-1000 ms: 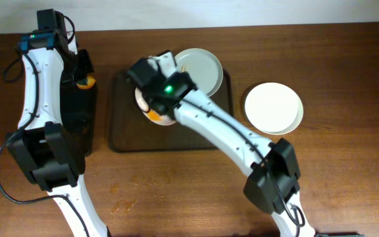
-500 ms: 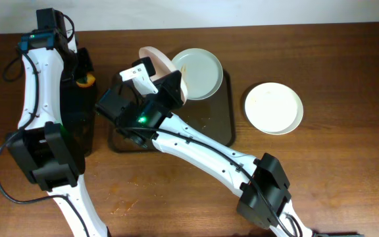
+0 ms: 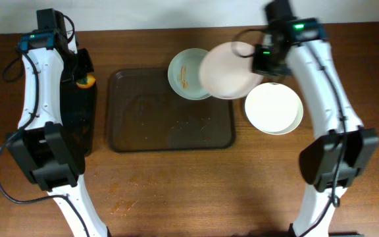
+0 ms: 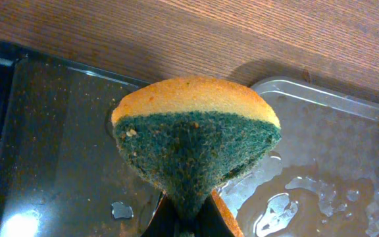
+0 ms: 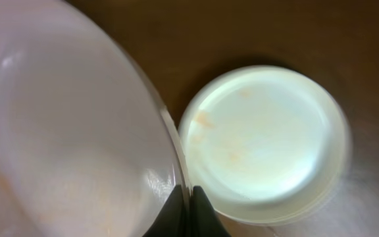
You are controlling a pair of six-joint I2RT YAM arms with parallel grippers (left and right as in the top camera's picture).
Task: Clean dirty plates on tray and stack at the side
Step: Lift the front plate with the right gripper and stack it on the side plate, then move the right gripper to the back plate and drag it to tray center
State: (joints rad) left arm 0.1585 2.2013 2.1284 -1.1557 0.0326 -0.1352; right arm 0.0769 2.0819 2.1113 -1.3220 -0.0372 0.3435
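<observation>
My right gripper (image 3: pixel 260 60) (image 5: pixel 188 209) is shut on the rim of a white plate (image 3: pixel 227 71) (image 5: pixel 64 131). It holds the plate in the air over the right edge of the dark-brown tray (image 3: pixel 143 118). A second plate (image 3: pixel 186 74) with thin orange streaks lies at the tray's far right corner. A third plate (image 3: pixel 275 108) (image 5: pixel 268 141) lies on the table right of the tray, just beside the held plate. My left gripper (image 3: pixel 81 79) (image 4: pixel 189 224) is shut on a yellow and green sponge (image 4: pixel 196 138) at the far left.
A black tray (image 3: pixel 79 125) (image 4: pixel 45 145) lies under the left arm, left of the brown tray. A few drops of water lie in it. The brown tray bears wet smears (image 3: pixel 189 125). The wooden table (image 3: pixel 176 191) extends to the front.
My right arm has swung from over the tray's left part to the right, carrying the plate up to the plate on the table. The left arm has not moved.
</observation>
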